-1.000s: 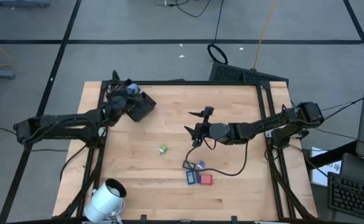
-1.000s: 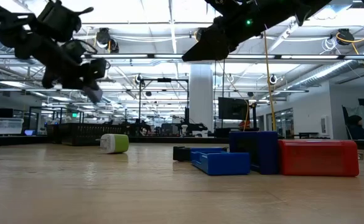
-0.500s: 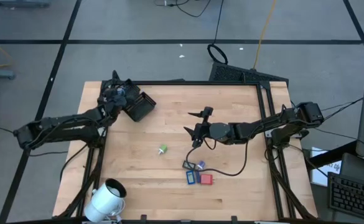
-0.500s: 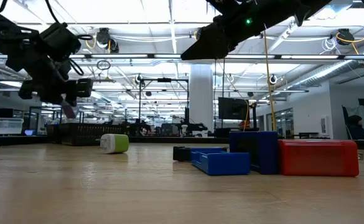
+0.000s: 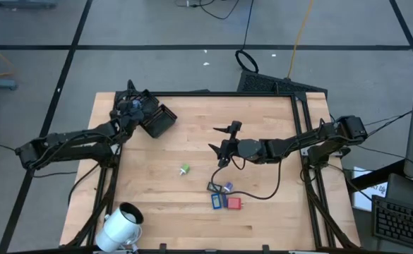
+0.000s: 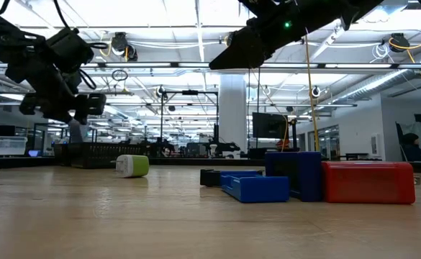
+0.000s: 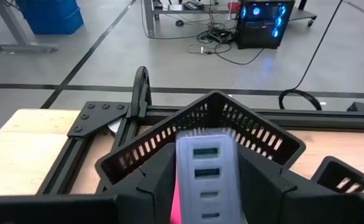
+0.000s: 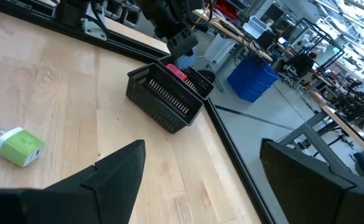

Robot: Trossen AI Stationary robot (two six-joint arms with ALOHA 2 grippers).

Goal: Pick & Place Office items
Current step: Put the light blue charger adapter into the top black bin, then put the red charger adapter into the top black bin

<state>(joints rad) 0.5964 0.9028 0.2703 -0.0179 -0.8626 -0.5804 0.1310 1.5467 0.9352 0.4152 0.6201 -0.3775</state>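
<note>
**Left gripper above the black basket; loose items near the table's front**

The left gripper [image 5: 137, 107] hangs over the black slotted basket [image 5: 157, 121] at the far left corner of the table [image 5: 262, 212]. In the left wrist view a pale grey-white block with small dark slots [image 7: 205, 177] sits between its two dark fingers [image 7: 150, 186], directly above the basket's open top; the fingers flank the block closely, yet whether they pinch it or have let go cannot be told. Something pink shows just beneath the block.

The right gripper [image 5: 220, 144] waits raised over the middle of the table, its fingers spread wide and empty — the right wrist view shows both far apart, looking toward the basket.

The remaining office items lie on the wood, well apart from the basket:
- a green-and-white plug [image 5: 184, 169], alone, nearer the table's centre;
- a cluster toward the front edge — a red block [image 5: 234, 203], a blue block [image 5: 217, 202] touching it, and a flatter blue piece [image 5: 220, 188] just beside them.

A large white cylinder [image 5: 121, 224] rests at the front left corner.
</note>
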